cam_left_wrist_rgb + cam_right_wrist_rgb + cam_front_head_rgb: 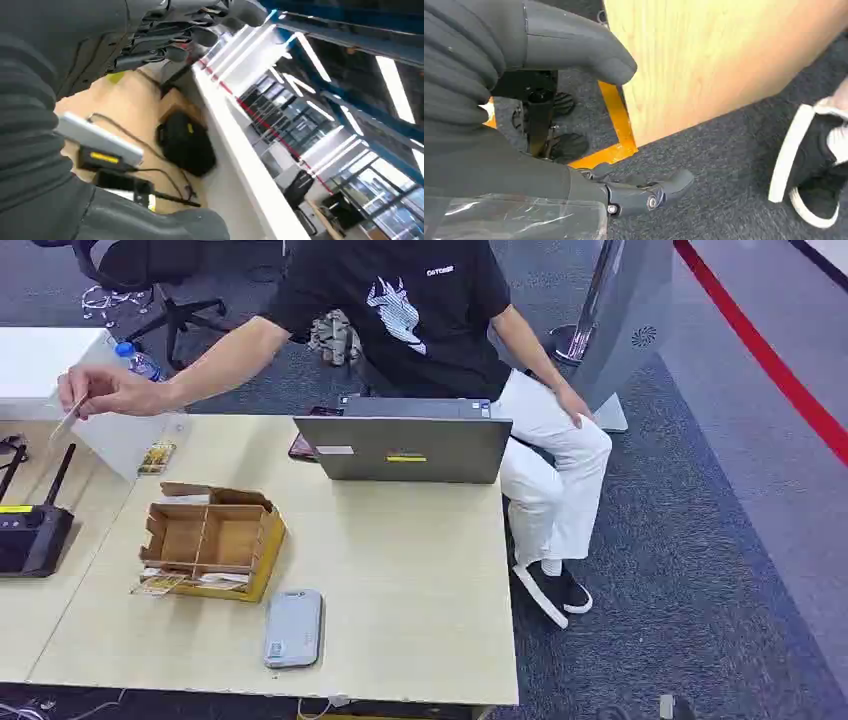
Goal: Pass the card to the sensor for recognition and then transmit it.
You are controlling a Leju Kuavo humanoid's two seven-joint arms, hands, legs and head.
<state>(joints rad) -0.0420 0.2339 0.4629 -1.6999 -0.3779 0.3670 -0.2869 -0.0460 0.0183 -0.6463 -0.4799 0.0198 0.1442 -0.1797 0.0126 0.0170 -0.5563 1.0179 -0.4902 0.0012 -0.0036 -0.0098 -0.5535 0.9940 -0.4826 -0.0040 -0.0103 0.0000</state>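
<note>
A person seated behind the table holds a thin pale card (68,421) in an outstretched hand (105,392) at the far left, above the table's back edge. The grey flat sensor (293,628) lies near the table's front edge, apart from the card. In the left wrist view my left hand (165,40) shows dark fingers spread above the tabletop, with nothing in them. My right hand (589,115) hangs beside the table's side panel above the carpet. Its thumb (574,45) and a dark finger (644,192) stand well apart, and it holds nothing.
A cardboard divider box (210,540) stands left of the sensor. An open laptop (405,445) sits at the back edge before the person. A black device with antennas (30,530) lies at far left. The person's shoe (814,165) is near my right hand.
</note>
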